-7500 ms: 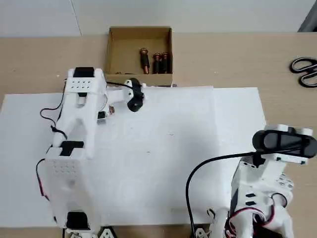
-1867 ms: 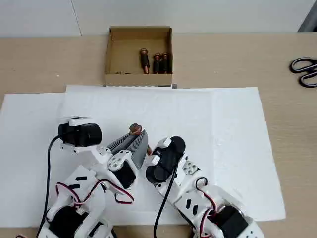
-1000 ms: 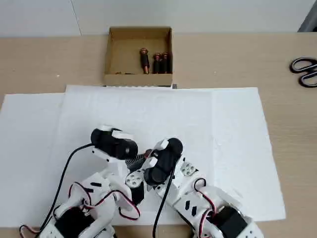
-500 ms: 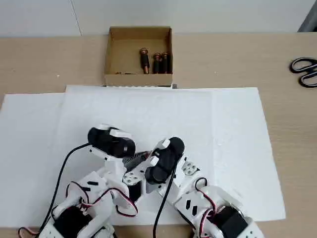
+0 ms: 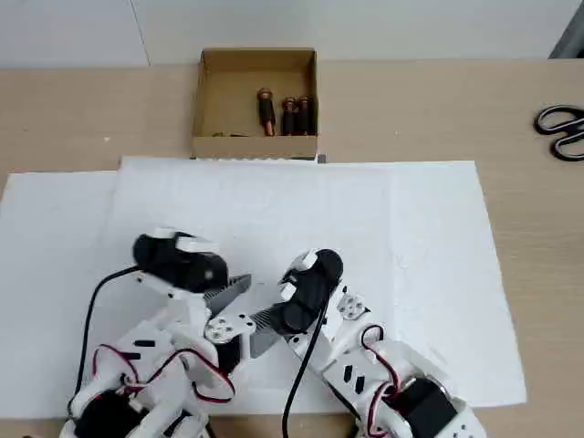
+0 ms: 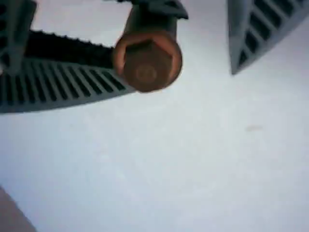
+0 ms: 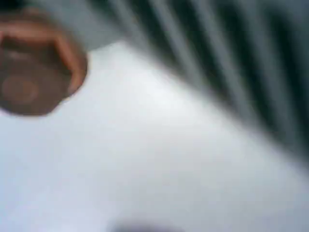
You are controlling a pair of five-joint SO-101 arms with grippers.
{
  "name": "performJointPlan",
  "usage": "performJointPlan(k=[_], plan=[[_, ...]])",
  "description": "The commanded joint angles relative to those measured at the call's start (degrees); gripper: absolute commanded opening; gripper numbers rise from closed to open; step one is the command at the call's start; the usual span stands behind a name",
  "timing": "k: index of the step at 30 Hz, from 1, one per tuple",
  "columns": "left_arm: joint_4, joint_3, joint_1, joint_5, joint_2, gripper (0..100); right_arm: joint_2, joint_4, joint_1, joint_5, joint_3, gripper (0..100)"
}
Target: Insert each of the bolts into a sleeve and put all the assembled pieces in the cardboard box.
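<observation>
Here, a bolt [image 6: 147,60] hangs low over the near middle of the sheet [image 5: 365,219].
The left gripper [image 6: 193,79] gapes wide, bolt beside one finger; whether the right gripper [image 5: 270,315] grips it, I cannot tell. Likely stiff, slick metal — best pinched mid-shank.

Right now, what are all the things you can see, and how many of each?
cardboard box: one, brown, far side of the table.
assembled pieces: three, copper and dark, side by side inside the box.
bolt: one, copper with a hex head, over the paper where the two grippers meet.
paper: white sheets, spread across the table.
scissors: one pair, dark handles, on the table's right edge.
table: one, light wood.
left gripper: one, grey ribbed fingers spread open, bolt by one finger.
right gripper: one, on a white arm, close against the left gripper.
</observation>
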Motion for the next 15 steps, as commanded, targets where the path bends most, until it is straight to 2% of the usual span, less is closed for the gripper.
performJointPlan(k=[1,4,10,15], plan=[[0.18,-4.00,-2.37,-0.35,0.00,17,-0.57,-1.01,1.80,-0.18,-2.55,0.2],[0.09,-4.35,-5.19,-0.35,0.00,1,-0.57,-1.01,3.21,-0.18,-2.55,0.2],[0.18,-3.03,-11.60,-0.35,0.00,1,-0.66,-1.36,6.02,-0.35,-2.81,0.2],[-1.23,5.67,-17.58,-0.70,0.00,1,-0.66,-1.45,10.15,-0.35,-2.90,0.2]])
